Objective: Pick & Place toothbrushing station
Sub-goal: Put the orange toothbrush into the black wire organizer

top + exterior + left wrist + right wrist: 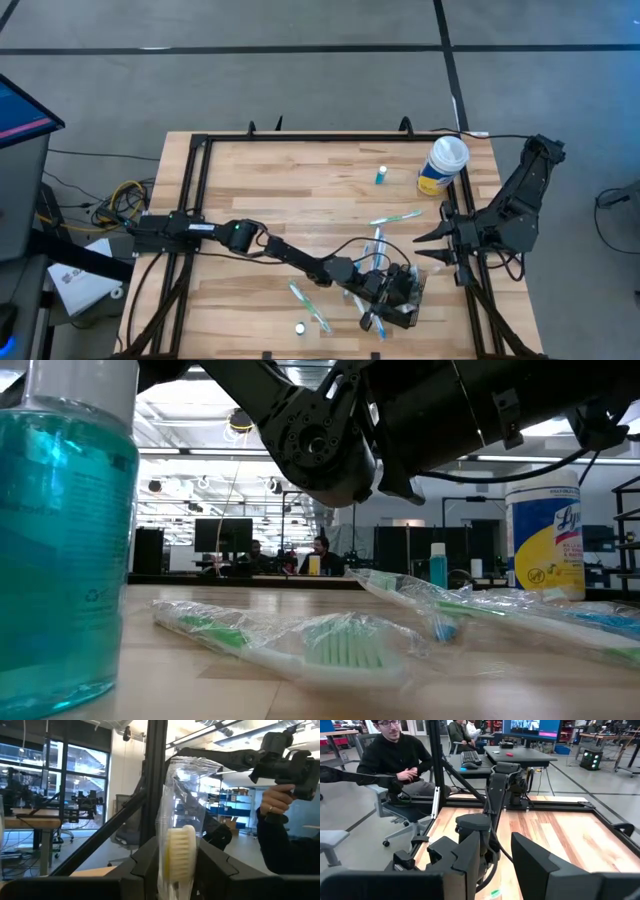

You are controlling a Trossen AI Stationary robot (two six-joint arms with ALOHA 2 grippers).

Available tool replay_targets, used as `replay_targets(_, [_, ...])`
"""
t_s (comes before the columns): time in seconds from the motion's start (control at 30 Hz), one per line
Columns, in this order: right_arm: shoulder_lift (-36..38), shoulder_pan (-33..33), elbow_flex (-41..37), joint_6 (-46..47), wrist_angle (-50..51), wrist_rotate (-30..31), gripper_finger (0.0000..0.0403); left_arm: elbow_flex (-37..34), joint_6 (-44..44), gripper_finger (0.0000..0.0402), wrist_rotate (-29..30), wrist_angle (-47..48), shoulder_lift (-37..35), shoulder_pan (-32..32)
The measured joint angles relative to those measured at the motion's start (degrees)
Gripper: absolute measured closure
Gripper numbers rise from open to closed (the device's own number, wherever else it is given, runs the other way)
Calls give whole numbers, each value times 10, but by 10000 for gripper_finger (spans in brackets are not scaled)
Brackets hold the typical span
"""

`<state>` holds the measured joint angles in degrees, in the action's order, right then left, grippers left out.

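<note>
Near the lower right of the high view, the left pincer (385, 290) sits over the toothbrushing station (405, 298), a small black box on the tabletop (290, 190). Only the left wrist view shows a wrapped toothbrush (180, 850) upright between its fingers (150, 862); I cannot tell whether they pinch it. What the station holds is hidden. The right pincer (428, 250) waits at the right edge, spread and empty. The low view alone shows a blue-liquid bottle (60, 530) up close, with wrapped toothbrushes (320, 645) lying flat. A wipes canister (442, 165) stands upper right.

Station (405, 293) largely under left end effector (385, 300)
</note>
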<state>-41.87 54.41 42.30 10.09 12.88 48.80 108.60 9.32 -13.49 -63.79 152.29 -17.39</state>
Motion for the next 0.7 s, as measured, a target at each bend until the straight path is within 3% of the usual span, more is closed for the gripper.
replay_targets(0.27, [0, 0, 0, 0, 0, -9, 300, -1, 6, 288, -4, 1, -5, 5])
replay_targets(0.7, [0, 0, 1, 0, 0, -9, 300, -5, -26, 288, -64, 153, -77, 8])
